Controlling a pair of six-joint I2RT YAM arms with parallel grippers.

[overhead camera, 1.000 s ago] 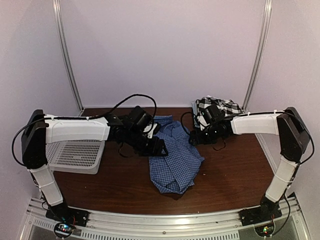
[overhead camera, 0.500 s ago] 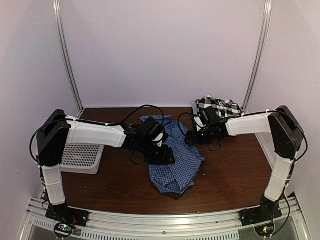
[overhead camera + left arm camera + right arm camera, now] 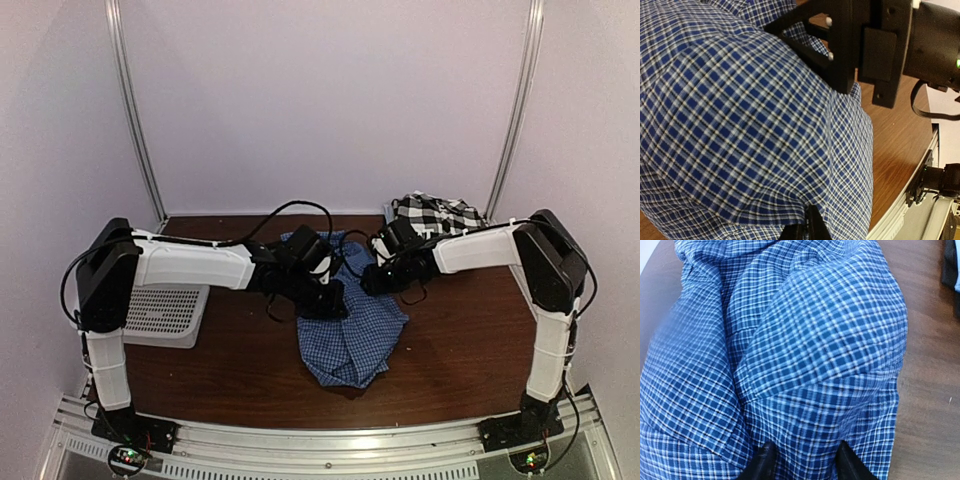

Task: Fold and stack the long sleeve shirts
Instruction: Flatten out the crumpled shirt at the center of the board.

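Observation:
The blue fine-checked shirt (image 3: 352, 325) lies crumpled mid-table. My left gripper (image 3: 328, 305) rests on its left side. In the left wrist view that gripper (image 3: 809, 221) is shut, pinching a fold of the blue shirt (image 3: 750, 125). My right gripper (image 3: 372, 283) presses on the shirt's upper right part. In the right wrist view its jaws (image 3: 805, 460) stand partly apart, with blue cloth (image 3: 825, 340) lying between the fingertips (image 3: 763, 464), not pinched. The black-and-white checked shirt (image 3: 440, 212) sits bunched at the back right.
A white mesh basket (image 3: 160, 312) stands at the left edge, partly under the left arm. Bare brown tabletop (image 3: 470, 340) shows to the right of and in front of the blue shirt. The right gripper's black body (image 3: 850, 45) hangs close above the cloth in the left wrist view.
Both arms reached inward onto the blue shirt. The left gripper closed on a fold of it. The right jaws narrowed around the cloth.

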